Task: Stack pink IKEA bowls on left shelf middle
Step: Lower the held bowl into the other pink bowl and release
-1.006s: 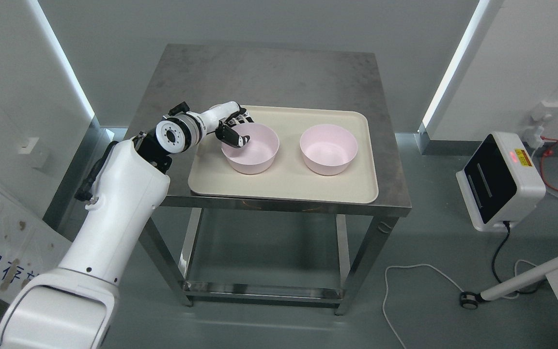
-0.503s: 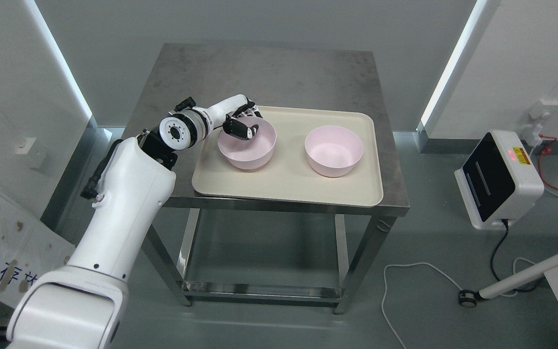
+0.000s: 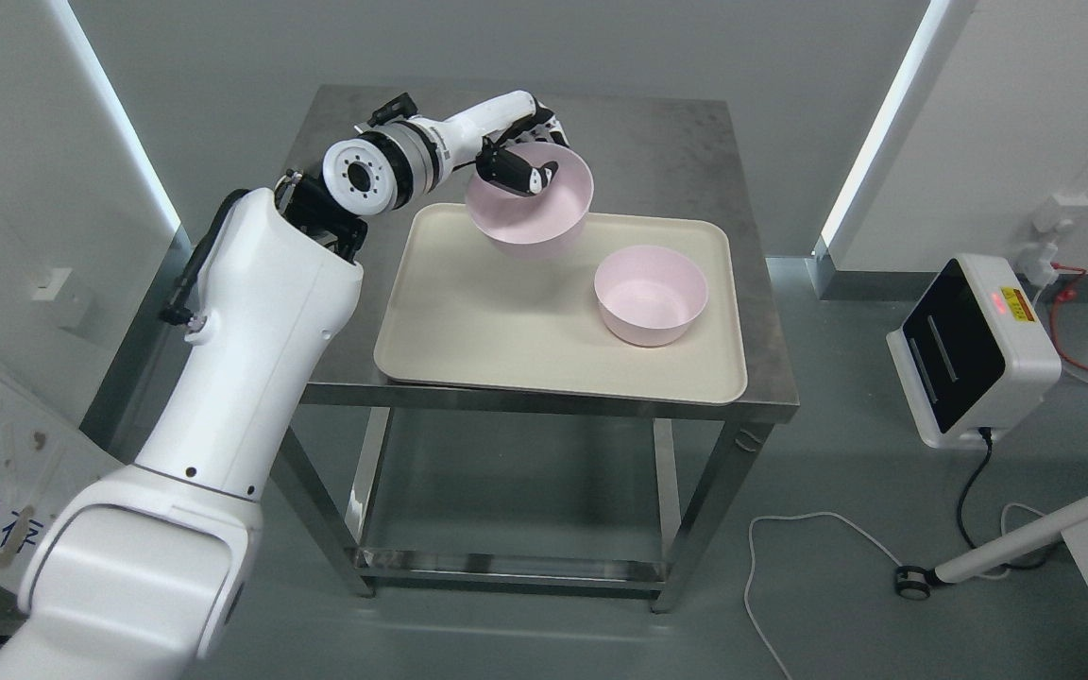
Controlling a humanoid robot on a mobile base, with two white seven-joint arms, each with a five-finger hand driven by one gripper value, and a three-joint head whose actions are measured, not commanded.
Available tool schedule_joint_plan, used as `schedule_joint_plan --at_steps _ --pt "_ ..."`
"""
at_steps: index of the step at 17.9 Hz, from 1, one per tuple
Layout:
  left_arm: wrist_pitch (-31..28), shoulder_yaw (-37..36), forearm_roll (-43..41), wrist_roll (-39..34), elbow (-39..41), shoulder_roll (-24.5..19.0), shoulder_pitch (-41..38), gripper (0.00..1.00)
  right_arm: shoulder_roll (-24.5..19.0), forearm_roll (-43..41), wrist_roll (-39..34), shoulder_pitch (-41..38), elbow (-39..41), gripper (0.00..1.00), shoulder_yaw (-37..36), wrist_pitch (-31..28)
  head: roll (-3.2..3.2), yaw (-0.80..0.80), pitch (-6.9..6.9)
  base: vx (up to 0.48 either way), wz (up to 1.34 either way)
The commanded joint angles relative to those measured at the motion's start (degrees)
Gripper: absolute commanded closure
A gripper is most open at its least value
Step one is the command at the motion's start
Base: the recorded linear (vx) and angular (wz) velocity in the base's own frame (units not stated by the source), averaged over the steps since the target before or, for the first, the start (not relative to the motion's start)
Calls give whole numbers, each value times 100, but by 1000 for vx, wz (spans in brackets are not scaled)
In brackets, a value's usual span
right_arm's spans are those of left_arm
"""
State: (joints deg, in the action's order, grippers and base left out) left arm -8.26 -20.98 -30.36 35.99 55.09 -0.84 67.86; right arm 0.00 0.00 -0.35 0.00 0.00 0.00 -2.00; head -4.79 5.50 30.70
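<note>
My left hand is shut on the far-left rim of a pink bowl, thumb inside and fingers outside. It holds the bowl lifted well above the cream tray. A second pink bowl sits upright on the right part of the tray. The tray lies on a grey metal table. My left arm comes in from the lower left. My right arm is out of view.
A white device with a black screen stands on the floor at the right, with cables beside it. White wall panels flank the table. A lower rail joins the table legs.
My left hand has lifted the left pink bowl off the tray and carried it up and to the right. The other bowl has stayed put. The camera shifted slightly.
</note>
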Motion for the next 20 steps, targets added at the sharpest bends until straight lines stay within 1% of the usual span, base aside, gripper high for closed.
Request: schedule_joint_plan --at_steps 1,2,3,5,6,9,13,18,20 --pt "166 -2749 329 -188 688 -16 158 96 100 0 0 -9 193 0 -62 -3 0 0 0 0 0" --pt "184 -3023 425 -389 644 -16 166 96 100 0 0 -9 193 0 -62 -3 0 0 0 0 0" --pt "184 -3191 626 -766 513 -16 210 96 100 0 0 -9 193 0 -62 -3 0 0 0 0 0" --pt "184 -3228 1013 -1547 40 -16 350 96 100 0 0 -9 193 0 -62 -3 0 0 0 0 0" --pt "175 -3219 1128 -1726 -145 -16 394 96 100 0 0 -9 193 0 -62 -3 0 0 0 0 0" --pt "140 -3079 1164 -1754 -419 -16 404 96 100 0 0 -18 193 0 -62 -3 0 0 0 0 0" --pt "140 -3079 1129 -1762 -727 -16 404 95 100 0 0 -9 193 0 -62 -3 0 0 0 0 0" --pt "96 -2903 1103 -1771 -798 -16 412 93 100 0 0 -18 193 0 -62 -3 0 0 0 0 0" --pt "87 -2885 1111 -1780 -798 -16 404 90 100 0 0 -9 193 0 -62 -3 0 0 0 0 0"
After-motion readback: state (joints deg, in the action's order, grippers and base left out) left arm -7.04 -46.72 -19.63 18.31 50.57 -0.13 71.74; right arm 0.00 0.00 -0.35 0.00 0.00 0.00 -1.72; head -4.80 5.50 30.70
